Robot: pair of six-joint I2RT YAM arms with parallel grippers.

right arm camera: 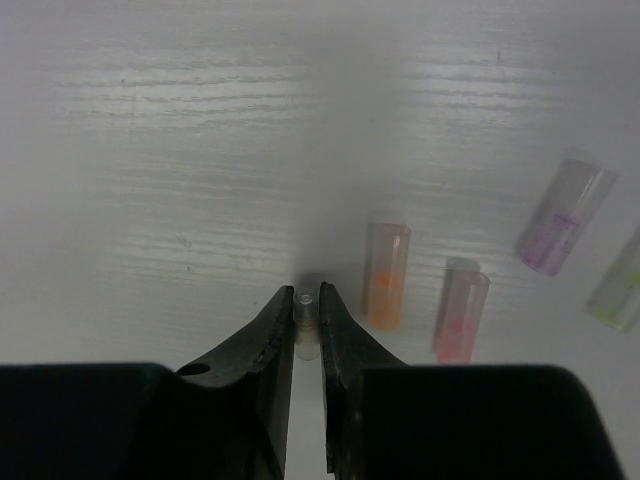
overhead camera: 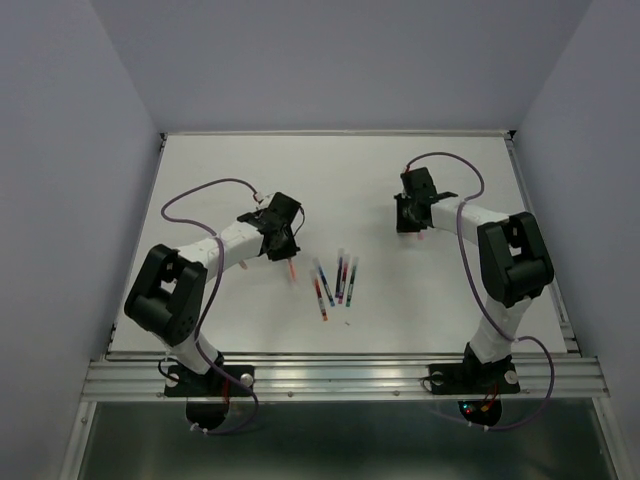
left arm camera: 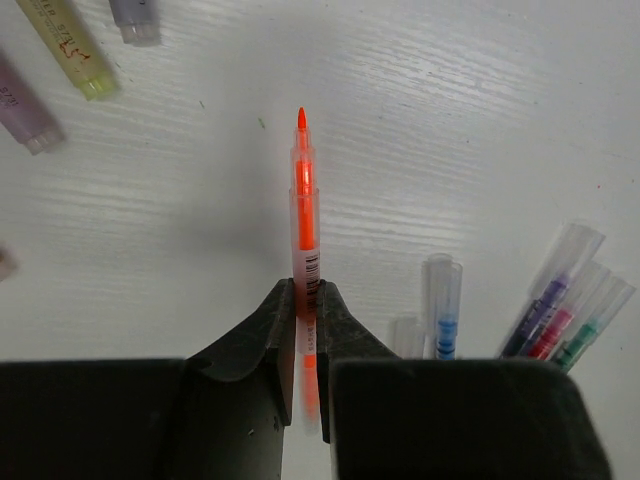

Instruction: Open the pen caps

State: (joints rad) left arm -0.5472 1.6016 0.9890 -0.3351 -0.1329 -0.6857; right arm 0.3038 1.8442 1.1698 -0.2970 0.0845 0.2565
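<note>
My left gripper (left arm camera: 307,297) is shut on an orange pen (left arm camera: 303,195) whose bare pointed tip faces away over the table; no cap is on it. In the top view this gripper (overhead camera: 286,250) holds the pen (overhead camera: 291,270) just left of a cluster of pens (overhead camera: 336,282). My right gripper (right arm camera: 307,300) is opening around a small clear pen cap (right arm camera: 306,318), close above the table. Loose caps lie beside it: orange (right arm camera: 385,275), pink (right arm camera: 460,312), purple (right arm camera: 562,218). The right gripper (overhead camera: 412,228) is somewhat right of the middle of the table.
In the left wrist view, capped pens lie at the right: a blue one (left arm camera: 441,305) and a purple, pink and green group (left arm camera: 562,310). Yellow (left arm camera: 68,45) and pale purple (left arm camera: 25,115) pieces lie at the upper left. A pale green cap (right arm camera: 620,290) lies at the right edge of the right wrist view.
</note>
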